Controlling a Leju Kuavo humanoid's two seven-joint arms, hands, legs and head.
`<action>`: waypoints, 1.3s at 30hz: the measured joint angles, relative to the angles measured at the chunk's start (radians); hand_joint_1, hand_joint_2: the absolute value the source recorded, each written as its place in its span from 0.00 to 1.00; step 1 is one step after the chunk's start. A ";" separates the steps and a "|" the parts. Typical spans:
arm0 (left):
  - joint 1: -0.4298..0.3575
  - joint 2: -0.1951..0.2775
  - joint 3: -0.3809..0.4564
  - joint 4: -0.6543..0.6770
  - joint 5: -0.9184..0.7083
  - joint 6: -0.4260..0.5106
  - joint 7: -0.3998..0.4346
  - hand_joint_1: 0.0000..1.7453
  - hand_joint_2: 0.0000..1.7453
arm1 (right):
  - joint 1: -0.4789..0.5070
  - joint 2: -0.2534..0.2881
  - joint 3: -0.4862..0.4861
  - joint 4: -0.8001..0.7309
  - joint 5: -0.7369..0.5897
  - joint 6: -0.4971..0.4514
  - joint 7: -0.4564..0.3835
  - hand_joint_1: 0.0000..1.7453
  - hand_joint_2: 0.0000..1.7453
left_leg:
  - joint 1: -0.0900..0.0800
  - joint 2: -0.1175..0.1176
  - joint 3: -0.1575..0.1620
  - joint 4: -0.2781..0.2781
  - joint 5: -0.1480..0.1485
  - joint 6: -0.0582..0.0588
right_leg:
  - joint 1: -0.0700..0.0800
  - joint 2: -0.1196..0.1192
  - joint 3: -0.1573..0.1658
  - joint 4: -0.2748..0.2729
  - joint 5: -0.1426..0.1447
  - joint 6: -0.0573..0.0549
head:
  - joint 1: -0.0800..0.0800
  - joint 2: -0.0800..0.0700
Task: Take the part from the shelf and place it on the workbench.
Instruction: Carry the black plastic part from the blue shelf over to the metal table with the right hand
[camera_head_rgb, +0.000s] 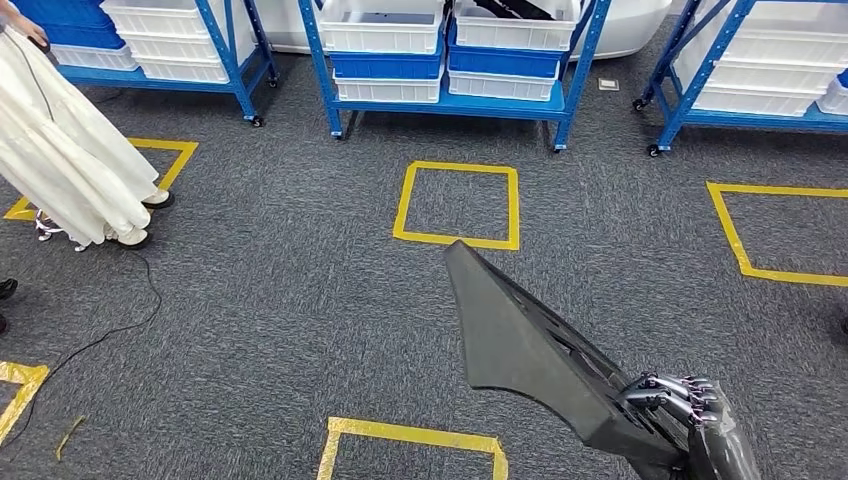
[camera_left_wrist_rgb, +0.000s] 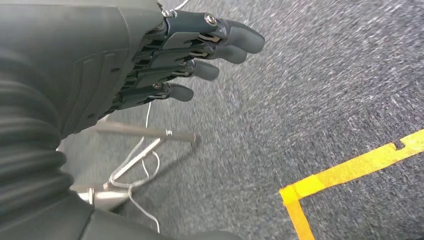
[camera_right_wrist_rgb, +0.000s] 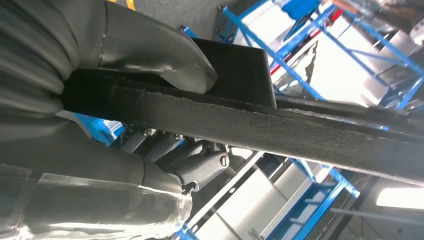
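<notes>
Black and flat, the part (camera_head_rgb: 520, 335) is a long, tapered plastic panel held in the right hand (camera_head_rgb: 680, 400) low on the right of the head view. Its wide end points up and forward toward a yellow tape square (camera_head_rgb: 458, 203) on the floor; its narrower end sits in the hand. The part is clear of the shelves and hangs over grey carpet (camera_head_rgb: 280, 300).

Right hand: clamped on the part. In the right wrist view the thick thumb (camera_right_wrist_rgb: 165, 55) presses on one face of the part (camera_right_wrist_rgb: 280, 127) and the darker fingers (camera_right_wrist_rgb: 200, 165) curl against the opposite face, so the edge of the panel runs between them.

Left hand (camera_left_wrist_rgb: 165, 65): holds nothing. Its fingers (camera_left_wrist_rgb: 220, 50) lie side by side, extended with a slight curl, over the carpet near a corner of yellow tape (camera_left_wrist_rgb: 350, 170). Metal rods and a thin white cable (camera_left_wrist_rgb: 142, 165) lie below it (what they belong to cannot be told).

Surroundings: blue shelves (camera_head_rgb: 455, 100) stand along the far side of the head view, loaded with white bins (camera_head_rgb: 380, 25) and blue bins (camera_head_rgb: 385, 65). Further tape squares mark the carpet at right and at the near edge. A person in a long white skirt (camera_head_rgb: 65, 150) stands at the left edge, with a black cable (camera_head_rgb: 100, 335) trailing across the carpet nearby
</notes>
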 joint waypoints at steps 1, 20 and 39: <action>0.000 0.000 0.000 0.000 0.000 0.000 0.002 0.00 1.00 | -0.001 0.002 0.000 0.000 0.004 0.002 0.000 1.00 1.00 | 0.001 0.004 -0.029 0.065 -0.028 -0.002 | 0.003 -0.009 -0.001 0.000 0.000 0.000 | 0.000 0.000; -0.006 -0.003 -0.001 0.000 -0.021 0.001 0.025 0.00 1.00 | -0.019 0.014 -0.001 0.004 0.007 0.022 0.000 1.00 1.00 | -0.015 -0.071 0.111 -0.221 0.114 0.056 | 0.012 0.024 -0.087 0.176 -0.075 0.039 | 0.010 0.000; -0.006 -0.001 0.000 0.001 -0.004 0.000 0.039 0.00 1.00 | -0.104 0.021 0.006 0.050 0.008 0.043 0.001 1.00 1.00 | -0.022 0.085 0.081 -0.182 0.100 0.029 | 0.020 -0.090 0.021 -0.007 -0.022 0.011 | 0.005 0.000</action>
